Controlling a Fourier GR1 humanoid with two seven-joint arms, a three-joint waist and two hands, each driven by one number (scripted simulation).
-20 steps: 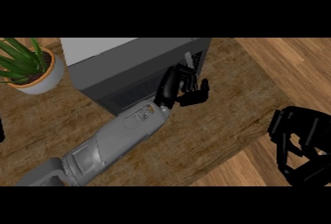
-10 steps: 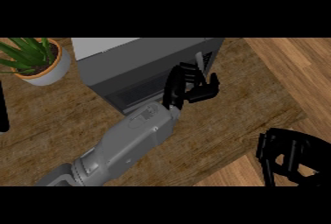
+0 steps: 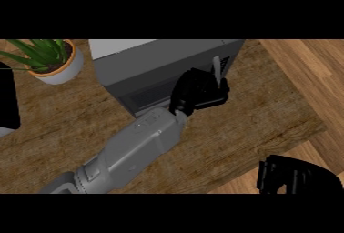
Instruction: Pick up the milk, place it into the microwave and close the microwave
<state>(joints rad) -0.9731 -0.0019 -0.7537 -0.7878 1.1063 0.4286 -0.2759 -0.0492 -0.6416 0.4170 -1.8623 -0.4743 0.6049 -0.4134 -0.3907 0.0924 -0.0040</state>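
Observation:
The grey microwave point(image 3: 158, 59) stands at the back of the wooden counter point(image 3: 259, 120). Its dark door faces me and looks nearly flat against the body, with a pale upright handle point(image 3: 216, 68) at its right side. My left hand point(image 3: 197, 92) is at that handle, fingers and thumb closing around it. My right hand point(image 3: 295, 176) sits open at the lower right edge, off the counter's corner. The milk shows nowhere in the head view.
A potted green plant point(image 3: 52, 61) stands left of the microwave. A black object point(image 3: 8, 98) is cut off by the left edge. The counter ends at the right, where lighter floorboards point(image 3: 309, 68) begin.
My left hand has stayed at the microwave handle, and its fingers have curled in. The right hand has sunk toward the lower right edge.

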